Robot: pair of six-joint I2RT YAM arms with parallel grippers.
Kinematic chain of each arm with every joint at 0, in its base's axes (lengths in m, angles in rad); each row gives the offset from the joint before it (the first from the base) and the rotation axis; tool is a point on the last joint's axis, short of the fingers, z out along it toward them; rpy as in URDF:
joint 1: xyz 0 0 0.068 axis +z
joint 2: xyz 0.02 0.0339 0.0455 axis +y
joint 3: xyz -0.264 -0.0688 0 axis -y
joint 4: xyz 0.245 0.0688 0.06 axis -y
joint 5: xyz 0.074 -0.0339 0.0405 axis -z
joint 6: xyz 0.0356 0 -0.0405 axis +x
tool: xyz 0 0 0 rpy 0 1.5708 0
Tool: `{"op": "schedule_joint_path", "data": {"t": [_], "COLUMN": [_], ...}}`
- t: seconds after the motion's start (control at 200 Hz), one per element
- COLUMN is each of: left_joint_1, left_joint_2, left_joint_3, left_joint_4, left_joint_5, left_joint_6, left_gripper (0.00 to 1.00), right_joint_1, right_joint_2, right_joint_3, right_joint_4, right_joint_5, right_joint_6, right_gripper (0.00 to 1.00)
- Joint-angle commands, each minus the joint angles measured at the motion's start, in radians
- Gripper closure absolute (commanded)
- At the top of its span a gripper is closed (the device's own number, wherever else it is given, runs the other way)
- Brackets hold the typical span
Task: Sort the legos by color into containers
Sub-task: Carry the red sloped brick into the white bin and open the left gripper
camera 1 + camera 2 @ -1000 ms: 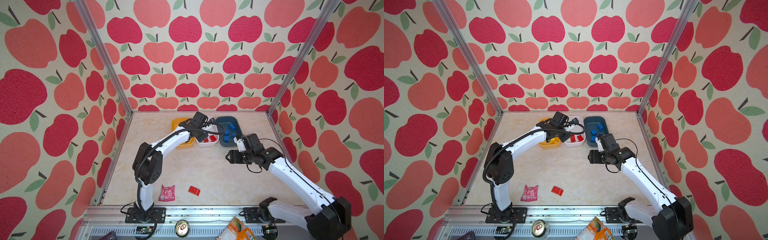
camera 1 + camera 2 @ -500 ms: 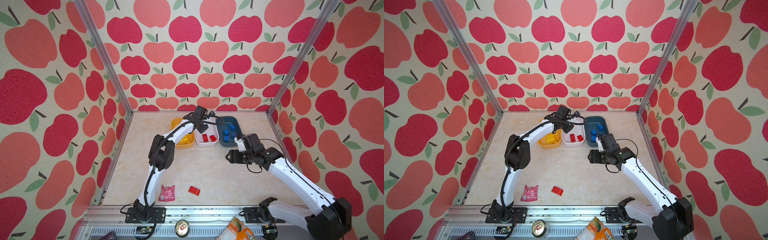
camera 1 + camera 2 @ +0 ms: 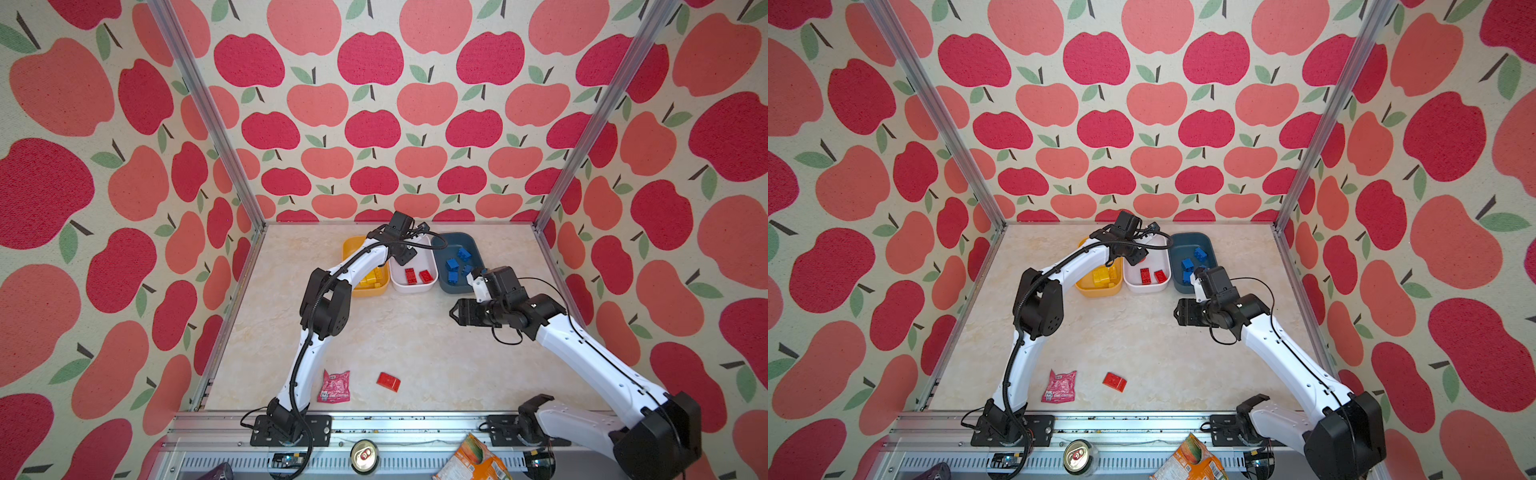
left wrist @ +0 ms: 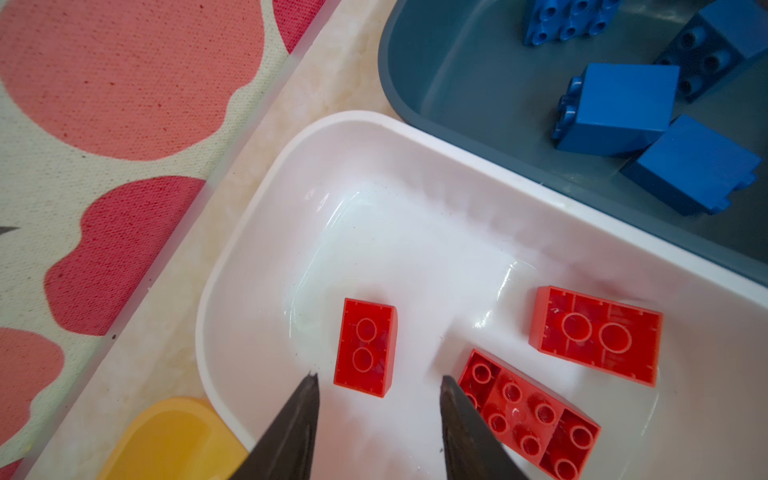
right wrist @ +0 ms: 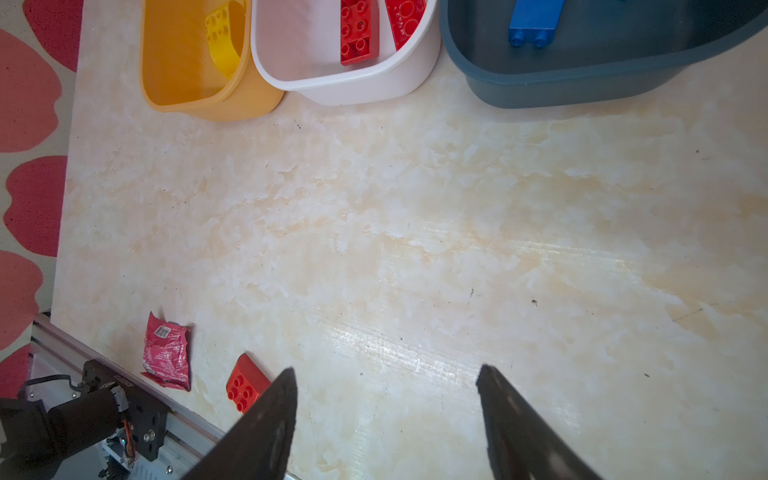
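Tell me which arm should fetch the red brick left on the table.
Right, probably. The right hand hangs open and empty at mid-table, nearer the red brick; the left hand is far back over the white tub.

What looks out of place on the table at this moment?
One red brick lies alone on the table near the front edge, beside a crinkled pink packet, far from the white container that holds the other red bricks. It is not yet sorted; the packet is no brick at all.
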Motion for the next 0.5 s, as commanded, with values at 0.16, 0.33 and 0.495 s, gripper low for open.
{"op": "schedule_joint_path", "data": {"t": [0.16,0.33,0.495], "left_joint_1": [-0.002,-0.001,-0.001], "left_joint_2": [-0.14,-0.254,-0.384], "left_joint_3": [-0.136,-0.29,-0.457], "left_joint_4": [0.088,0.166,0.223], "left_joint_5": [0.021,0.046,0.062], "left_joint_6": [-0.081,-0.15,-0.243], "left_gripper": [0.42,0.36,0.32], "right_joint_1": [0.005,0.024,0.062], "right_joint_2": [0.004,0.005,0.015], "right_joint_3": [-0.021,-0.027,-0.029], "right_joint_4": [0.015,0.015,0.014], "right_joint_5": [-0.017,-0.008,0.003], "right_joint_6": [0.018,0.01,-0.008], "right_gripper": [0.29,0.28,0.29]}}
